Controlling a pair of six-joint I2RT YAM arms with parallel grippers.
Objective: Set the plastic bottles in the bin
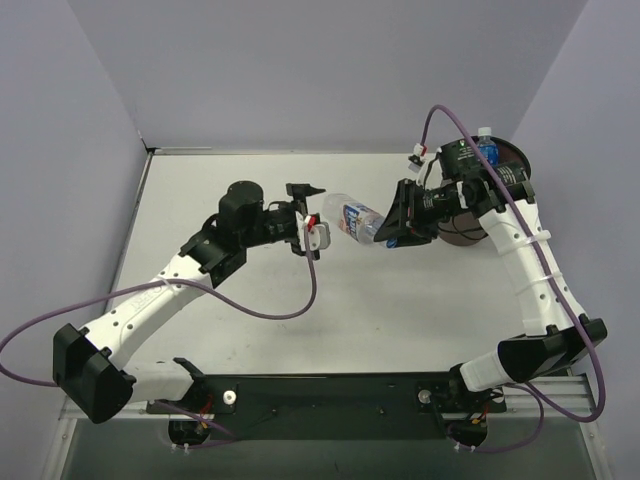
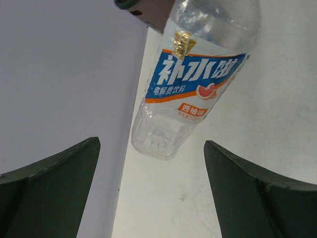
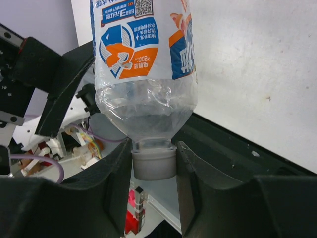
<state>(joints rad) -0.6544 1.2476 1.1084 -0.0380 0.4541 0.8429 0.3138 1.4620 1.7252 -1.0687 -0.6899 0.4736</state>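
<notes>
My right gripper (image 1: pixel 393 228) is shut on the grey cap (image 3: pixel 154 162) of the white-blue labelled bottle (image 1: pixel 358 220) and holds it level above the table, base pointing left. The bottle also shows in the right wrist view (image 3: pixel 143 59) and the left wrist view (image 2: pixel 195 79). My left gripper (image 1: pixel 317 214) is open and empty, its jaws wide apart just short of the bottle's base (image 2: pixel 154 144). The brown bin (image 1: pixel 520 160) stands at the back right, mostly hidden by my right arm. A blue-labelled bottle (image 1: pixel 487 148) sticks up in it. The orange and plain bottles are out of view.
Purple cables loop from both arms over the white table (image 1: pixel 250 180). Grey walls close in the left, back and right sides. The black base rail (image 1: pixel 320 390) runs along the near edge.
</notes>
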